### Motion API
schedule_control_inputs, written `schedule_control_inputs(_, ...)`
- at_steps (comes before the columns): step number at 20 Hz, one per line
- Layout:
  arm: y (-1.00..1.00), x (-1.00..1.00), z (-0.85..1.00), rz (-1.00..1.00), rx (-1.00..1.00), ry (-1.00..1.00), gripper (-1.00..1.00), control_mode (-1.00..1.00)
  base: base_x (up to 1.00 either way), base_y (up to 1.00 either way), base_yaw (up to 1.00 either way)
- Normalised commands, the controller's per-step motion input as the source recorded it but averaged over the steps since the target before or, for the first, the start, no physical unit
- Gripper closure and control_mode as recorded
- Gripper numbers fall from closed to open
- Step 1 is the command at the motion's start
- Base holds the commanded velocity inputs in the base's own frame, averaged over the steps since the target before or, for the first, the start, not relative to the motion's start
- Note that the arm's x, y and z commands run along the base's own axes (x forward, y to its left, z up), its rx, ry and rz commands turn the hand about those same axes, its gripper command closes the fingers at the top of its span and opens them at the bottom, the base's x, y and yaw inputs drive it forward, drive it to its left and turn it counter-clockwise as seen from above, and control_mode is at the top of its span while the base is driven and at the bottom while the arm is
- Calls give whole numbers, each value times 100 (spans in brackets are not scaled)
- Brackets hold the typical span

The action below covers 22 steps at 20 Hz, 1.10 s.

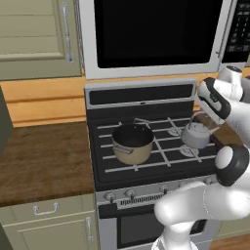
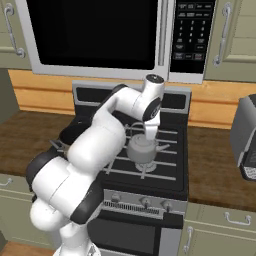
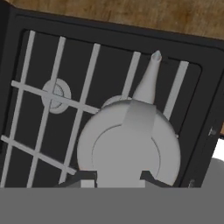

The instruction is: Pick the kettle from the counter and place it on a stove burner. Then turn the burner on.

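— Dark claw tips (image 3: 117, 176) sit at either side of the small squat silver-grey metal kettle (image 3: 131, 146); why do we hold it so?

— We judge they clench its arched wire handle from above, so it hangs level just under the claw, spout pointing away.

— And why here?

— Directly below it lies the round grey stove burner (image 3: 113, 101) under light grey grate bars; the tan-sided saucepan (image 1: 132, 143) occupies another burner, well aside.

— Knob next?

— Once it's released.

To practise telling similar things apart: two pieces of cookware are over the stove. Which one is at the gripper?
The silver kettle with a spout, over the right burners at the gripper; the tan pot sits left, untouched.
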Motion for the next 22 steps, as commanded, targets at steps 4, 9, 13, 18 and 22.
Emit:
schedule_control_inputs(4, 17, 3, -12, 1, -2, 2, 100, -100, 0, 0, 0)
schedule_control_inputs(9, -6, 0, -25, 1, -15, -5, 100, -100, 0, 0, 0)
schedule_control_inputs(13, 1, 4, -2, 1, -5, 3, 100, -100, 0, 0, 0)
schedule_control_inputs(18, 0, 4, -8, 0, -2, 4, 100, -100, 0, 0, 0)
schedule_control_inputs(22, 0, 0, -29, 0, -1, 0, 100, -100, 0, 0, 0)
